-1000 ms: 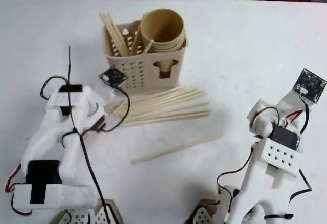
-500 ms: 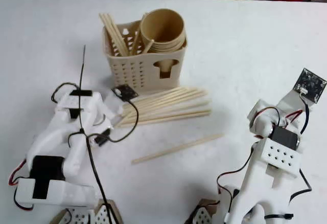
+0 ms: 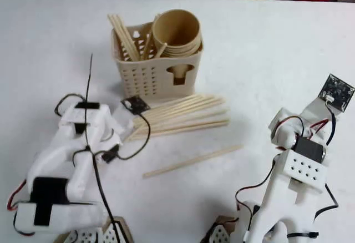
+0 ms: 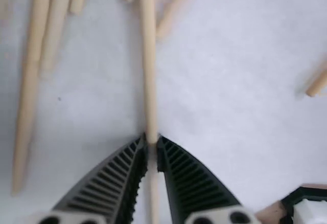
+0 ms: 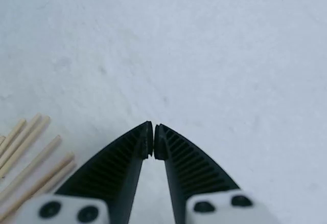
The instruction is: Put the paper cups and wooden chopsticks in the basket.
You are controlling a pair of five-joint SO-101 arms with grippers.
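One chopstick (image 4: 148, 81) end hidden in left end effector (image 4: 152, 143)

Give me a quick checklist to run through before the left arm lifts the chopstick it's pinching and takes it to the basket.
1. Grip: left gripper is shut on one chopstick: ok.
2. Single stick: the rest of the pile lies to the side, none between the fingers: ok.
3. Basket upright, top open: ok.
4. Room inside: paper cups and several sticks already stand in it: cannot tell.
5. Right gripper shut, over bare table, apart from the pile: ok.
6. Black cable loops beside the pile's near ends; whether it would snag on the lift: cannot tell.
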